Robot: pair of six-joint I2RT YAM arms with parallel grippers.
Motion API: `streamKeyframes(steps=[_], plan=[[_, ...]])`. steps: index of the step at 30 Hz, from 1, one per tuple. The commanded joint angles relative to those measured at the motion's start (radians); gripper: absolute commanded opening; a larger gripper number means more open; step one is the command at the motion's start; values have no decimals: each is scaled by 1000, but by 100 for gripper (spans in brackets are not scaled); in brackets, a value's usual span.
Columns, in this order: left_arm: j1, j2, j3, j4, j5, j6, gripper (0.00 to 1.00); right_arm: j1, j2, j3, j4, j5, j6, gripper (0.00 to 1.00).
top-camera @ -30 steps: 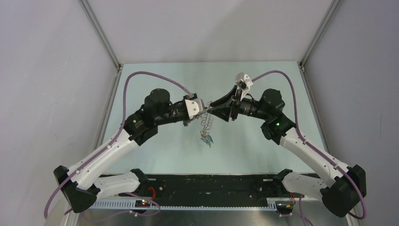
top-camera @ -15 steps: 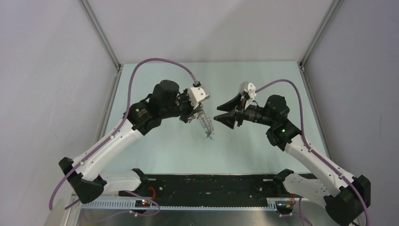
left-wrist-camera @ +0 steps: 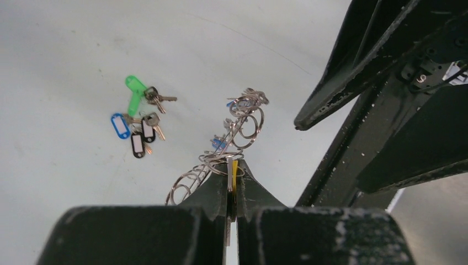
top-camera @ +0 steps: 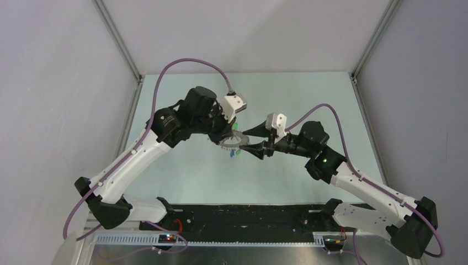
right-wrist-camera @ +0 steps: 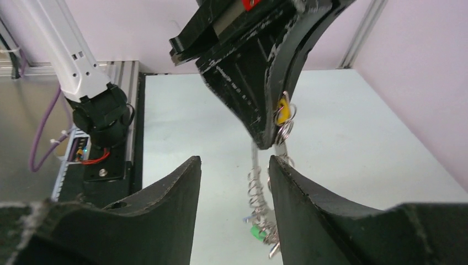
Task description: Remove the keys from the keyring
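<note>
Jaws of the left gripper [left-wrist-camera: 232,179] are pressed together, clamped on the edge of the keyring [left-wrist-camera: 243,105], with a small yellow piece [left-wrist-camera: 234,168] pinched alongside. The keyring sticks out ahead of these jaws, its rim fringed with small wire loops. Jaws of the right gripper [right-wrist-camera: 234,168] are spread wide, holding nothing. The keyring hangs just beyond their gap, nearer the finger [right-wrist-camera: 320,204] on the view's right; contact cannot be told. The keys [left-wrist-camera: 144,130], tagged green, blue and dark, lie on the table [left-wrist-camera: 66,49] ahead and left of the left jaws, apart from the keyring in the left wrist view. Any link between them cannot be told.
</note>
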Motion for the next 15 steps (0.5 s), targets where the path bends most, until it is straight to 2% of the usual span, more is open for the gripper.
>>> streamKeyframes(steps=[1, 8, 15], plan=[[-5, -15, 46, -64, 60, -30, 0, 32, 23, 1, 92, 125, -91, 52], [-6, -18, 66, -121, 112, 6, 0, 34, 51, 1, 154, 113, -97, 45], [-6, 47, 143, -211, 110, -28, 0, 61, 73, 1, 151, 94, -81, 40]])
